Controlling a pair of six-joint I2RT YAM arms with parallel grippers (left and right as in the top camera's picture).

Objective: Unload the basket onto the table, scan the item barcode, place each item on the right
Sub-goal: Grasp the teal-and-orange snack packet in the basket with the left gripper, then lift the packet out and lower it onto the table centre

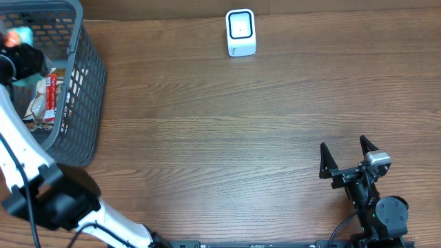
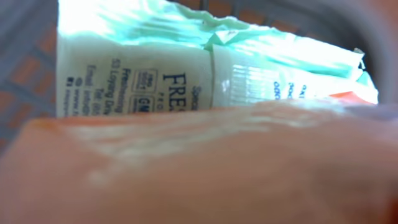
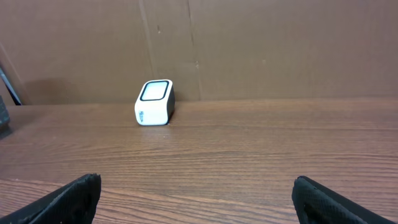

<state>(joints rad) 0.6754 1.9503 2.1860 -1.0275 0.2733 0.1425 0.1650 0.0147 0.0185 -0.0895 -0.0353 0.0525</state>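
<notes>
The left pincer [image 1: 19, 43] is above the grey basket [image 1: 89, 83] at the upper left of the frame. It is right up against a pale green packet [image 2: 186, 68], but I cannot tell how far open it is or whether it grips. The right pincer [image 1: 346, 155] hangs wide open and empty at the lower right of the table [image 1: 220, 138]. The white scanner [image 1: 240, 32] stands at top centre.

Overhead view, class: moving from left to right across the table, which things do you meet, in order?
Grey basket → white barcode scanner → right hand
</notes>
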